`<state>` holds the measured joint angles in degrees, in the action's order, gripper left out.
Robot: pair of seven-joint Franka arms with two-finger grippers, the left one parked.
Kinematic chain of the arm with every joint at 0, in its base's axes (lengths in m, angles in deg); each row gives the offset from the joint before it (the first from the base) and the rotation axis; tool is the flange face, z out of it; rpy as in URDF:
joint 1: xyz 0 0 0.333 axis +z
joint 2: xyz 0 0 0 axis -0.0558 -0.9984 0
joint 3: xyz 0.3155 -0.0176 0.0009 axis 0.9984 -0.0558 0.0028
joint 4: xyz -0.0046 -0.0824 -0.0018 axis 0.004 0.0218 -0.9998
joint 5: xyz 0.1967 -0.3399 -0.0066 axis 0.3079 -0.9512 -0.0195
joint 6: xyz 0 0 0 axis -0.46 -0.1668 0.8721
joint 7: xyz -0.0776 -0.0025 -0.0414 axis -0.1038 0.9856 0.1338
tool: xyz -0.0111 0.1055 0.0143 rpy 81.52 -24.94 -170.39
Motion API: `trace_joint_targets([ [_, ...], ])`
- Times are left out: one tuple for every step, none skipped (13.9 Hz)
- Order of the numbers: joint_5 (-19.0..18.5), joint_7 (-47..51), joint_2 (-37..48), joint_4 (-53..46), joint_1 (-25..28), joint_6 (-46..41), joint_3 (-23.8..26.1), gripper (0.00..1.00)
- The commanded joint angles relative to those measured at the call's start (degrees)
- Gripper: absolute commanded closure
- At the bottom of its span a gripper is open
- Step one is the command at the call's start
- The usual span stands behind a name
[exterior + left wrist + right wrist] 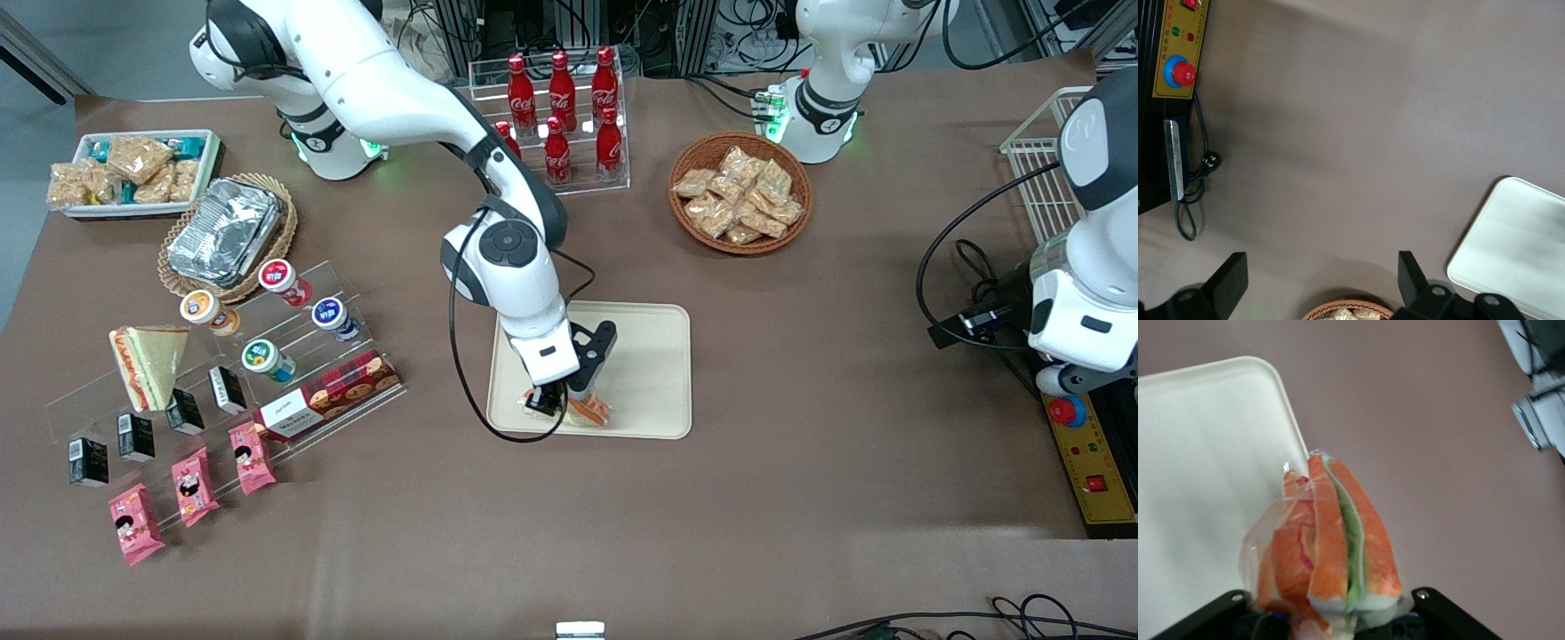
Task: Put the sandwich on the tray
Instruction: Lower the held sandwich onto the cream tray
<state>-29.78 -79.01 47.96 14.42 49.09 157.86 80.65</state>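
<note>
gripper (566,397) well above the tray (653,356), at the tray's edge nearest the front camera, pinching the sandwich (589,410) between its fingers; sandwich a clear-wrapped wedge with orange and green filling stripes, seen close in the right wrist view (1331,547) with its cut face toward the camera and its wrap bunched at the tip; sandwich over the tray's near corner, partly hidden under the gripper, contact with the tray surface not clear; rest of the tray bare and cream-beige on the brown bench (800,498); toward the working arm's end of the bench, a second wedge sandwich (151,364) leaning on a clear stepped rack (231,356) among small cups and packets; farther from the front camera than the tray, red cola bottles (562,111) in a clear stand, and beside them a wicker basket (741,193) of snack packets
</note>
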Motion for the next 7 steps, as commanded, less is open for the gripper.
trace_joint_targets([
  [0.49,-5.8,-5.48,-3.48,-0.8,4.51,1.93,0.76],
  [0.49,-8.77,-6.45,-4.79,-0.8,4.61,2.02,0.76],
  [0.49,-10.89,-6.9,-4.98,-0.89,4.61,2.37,0.76],
  [0.67,-11.35,-6.99,-4.98,-0.89,4.61,2.46,0.76],
  [1.89,-11.35,-7.25,-4.98,-0.98,4.61,2.72,0.76],
  [3.81,-11.35,-7.51,-4.98,-0.98,4.61,2.72,0.76],
  [5.14,-11.44,-7.6,-4.8,-0.89,4.52,2.72,0.76],
])
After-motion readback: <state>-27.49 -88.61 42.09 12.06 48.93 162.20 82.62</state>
